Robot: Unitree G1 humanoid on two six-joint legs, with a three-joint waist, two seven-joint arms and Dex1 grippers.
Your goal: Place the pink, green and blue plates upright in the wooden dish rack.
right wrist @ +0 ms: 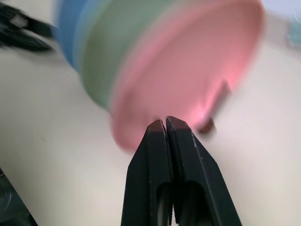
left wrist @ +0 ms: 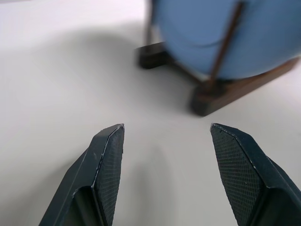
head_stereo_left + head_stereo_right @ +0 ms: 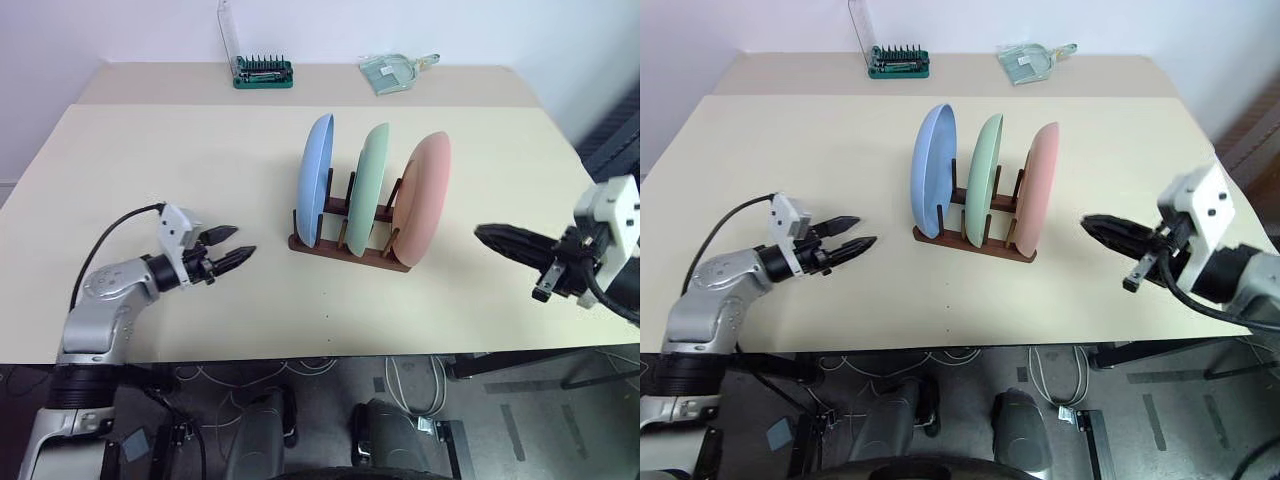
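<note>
Blue plate (image 3: pixel 316 178), green plate (image 3: pixel 368 186), pink plate (image 3: pixel 424 197) upright in wooden dish rack (image 3: pixel 345 250).
Left gripper (image 3: pixel 236 249) spread wide, empty, left of rack; right gripper (image 3: pixel 484 237) pinched closed, empty, right of it.

Blue plate (image 3: pixel 316 178), green plate (image 3: pixel 368 186), pink plate (image 3: pixel 423 196) upright in wooden dish rack (image 3: pixel 345 248), mid-table.

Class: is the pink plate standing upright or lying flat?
Upright: the pink plate stands on edge in the wooden dish rack, beside the green plate.

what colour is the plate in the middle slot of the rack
Pale green: the middle plate stands between the blue and pink ones, clearest in the right eye view.
</note>
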